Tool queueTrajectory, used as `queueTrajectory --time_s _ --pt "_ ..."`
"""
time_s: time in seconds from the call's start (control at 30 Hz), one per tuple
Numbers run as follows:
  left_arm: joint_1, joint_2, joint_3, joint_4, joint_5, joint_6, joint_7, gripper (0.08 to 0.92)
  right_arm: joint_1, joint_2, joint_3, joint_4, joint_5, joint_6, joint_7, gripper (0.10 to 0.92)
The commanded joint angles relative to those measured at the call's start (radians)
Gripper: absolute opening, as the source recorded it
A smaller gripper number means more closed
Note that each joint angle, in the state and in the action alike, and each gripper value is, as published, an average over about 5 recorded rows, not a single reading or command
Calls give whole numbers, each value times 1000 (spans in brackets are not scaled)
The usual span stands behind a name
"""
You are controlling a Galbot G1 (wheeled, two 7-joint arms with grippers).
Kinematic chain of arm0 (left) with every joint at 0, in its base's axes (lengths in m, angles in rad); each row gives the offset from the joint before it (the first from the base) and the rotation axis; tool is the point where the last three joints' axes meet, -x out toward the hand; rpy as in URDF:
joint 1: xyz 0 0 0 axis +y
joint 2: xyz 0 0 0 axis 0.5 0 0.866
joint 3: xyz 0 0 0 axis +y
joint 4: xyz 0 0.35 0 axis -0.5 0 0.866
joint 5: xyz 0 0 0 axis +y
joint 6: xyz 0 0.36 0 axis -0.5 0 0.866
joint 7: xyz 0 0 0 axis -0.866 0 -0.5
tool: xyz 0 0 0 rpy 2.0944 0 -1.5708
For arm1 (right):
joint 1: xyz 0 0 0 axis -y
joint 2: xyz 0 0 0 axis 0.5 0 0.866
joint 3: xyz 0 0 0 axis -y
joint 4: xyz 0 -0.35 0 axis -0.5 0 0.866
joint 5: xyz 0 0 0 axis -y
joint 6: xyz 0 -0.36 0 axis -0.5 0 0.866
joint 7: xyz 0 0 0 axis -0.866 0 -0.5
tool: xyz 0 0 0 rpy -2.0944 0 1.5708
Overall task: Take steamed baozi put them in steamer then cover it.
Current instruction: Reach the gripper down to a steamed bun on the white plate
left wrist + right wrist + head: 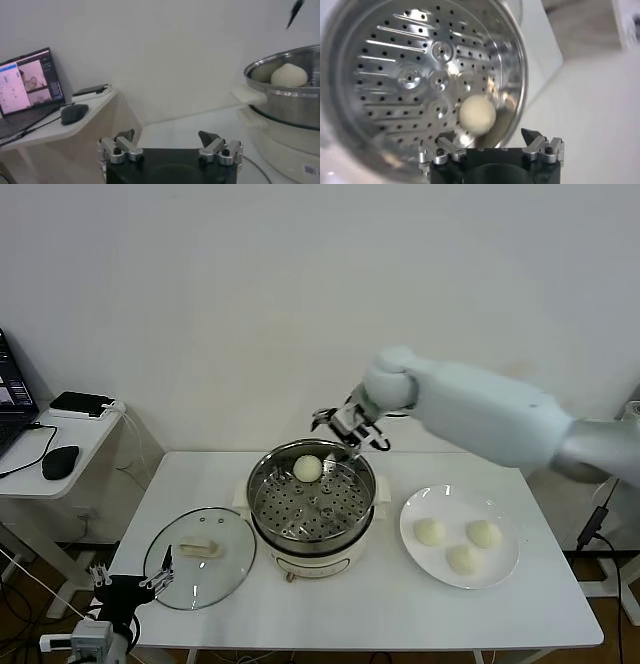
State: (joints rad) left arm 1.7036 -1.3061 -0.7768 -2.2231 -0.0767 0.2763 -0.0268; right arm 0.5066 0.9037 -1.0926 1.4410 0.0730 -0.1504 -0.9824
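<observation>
One steamed baozi (308, 468) lies free on the perforated floor at the far side of the steamer (268, 506); it also shows as a pale bun (477, 114) in the right wrist view. My right gripper (349, 428) hovers open just above the steamer's far rim, holding nothing. Three more baozi (463, 559) rest on the white plate (415, 551) to the right. The glass cover (200, 569) lies flat on the table left of the steamer. My left gripper (132, 586) stays low at the table's front left corner, open and empty.
A side table (55, 474) at the left carries a laptop (30, 87), a mouse (60, 461) and a dark box (83, 403). The wall stands close behind the white table (330, 604).
</observation>
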Motion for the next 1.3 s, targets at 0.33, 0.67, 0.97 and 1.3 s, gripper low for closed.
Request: queueTrajectory --time_s 0.33,0.67,0.97,1.3 --pt "-36 76 -2 4 -42 9 1 823 -290 -500 215 237 12 -270 -56 823" --pt "-42 87 -28 1 -55 26 1 823 -594 -469 360 197 -113 -254 -48 823" --pt "-31 73 -46 1 -53 25 1 823 -631 -373 349 112 -157 -245 -29 823" --pt "-21 66 -72 3 -54 24 2 823 -618 -201 344 -66 -212 -206 -15 823"
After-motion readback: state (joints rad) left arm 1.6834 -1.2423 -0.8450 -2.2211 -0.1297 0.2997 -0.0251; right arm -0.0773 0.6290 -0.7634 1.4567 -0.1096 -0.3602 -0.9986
